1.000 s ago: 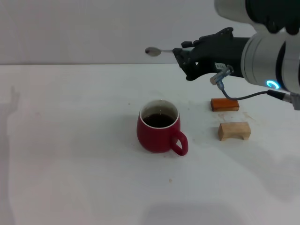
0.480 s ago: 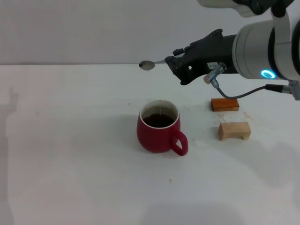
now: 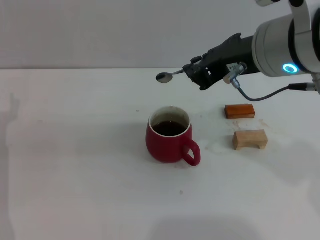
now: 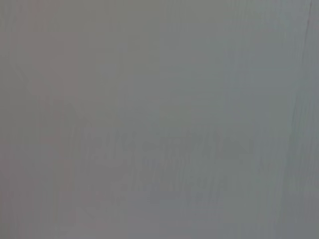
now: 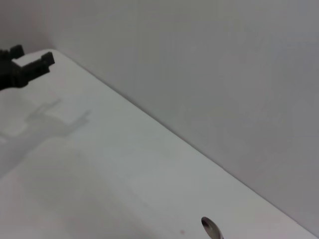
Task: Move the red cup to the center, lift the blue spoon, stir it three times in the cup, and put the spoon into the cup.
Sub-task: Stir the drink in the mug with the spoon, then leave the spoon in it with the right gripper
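Rounded dark-red ceramic mug [image 3: 170, 135] with dark liquid sits on the white table [image 3: 75, 165]. Behind and above the mug, the slim blue spoon [image 3: 169, 76], silver bowl foremost, is clamped in the right gripper [image 3: 196, 73]. To the mug's right lie an orange block [image 3: 239, 110] and a pale wooden block [image 3: 249, 139]; the left gripper [image 5: 22, 68] is far off, its grasp unreadable.

Right arm [image 3: 285, 42]: fat light-grey cylindrical housing, glossy. Glowing cyan ring light [image 3: 288, 68] on underside. Forearm section ahead of housing matt black, tapering toward right tool [image 3: 196, 73]. Tool black, blocky, angular edges. Small white label with dark print on black section. Silver metal plug [image 3: 235, 72] on underside; grey cable loops from it back toward housing. Left tool [image 5: 22, 69]: black, angular, seen far off in right wrist view.
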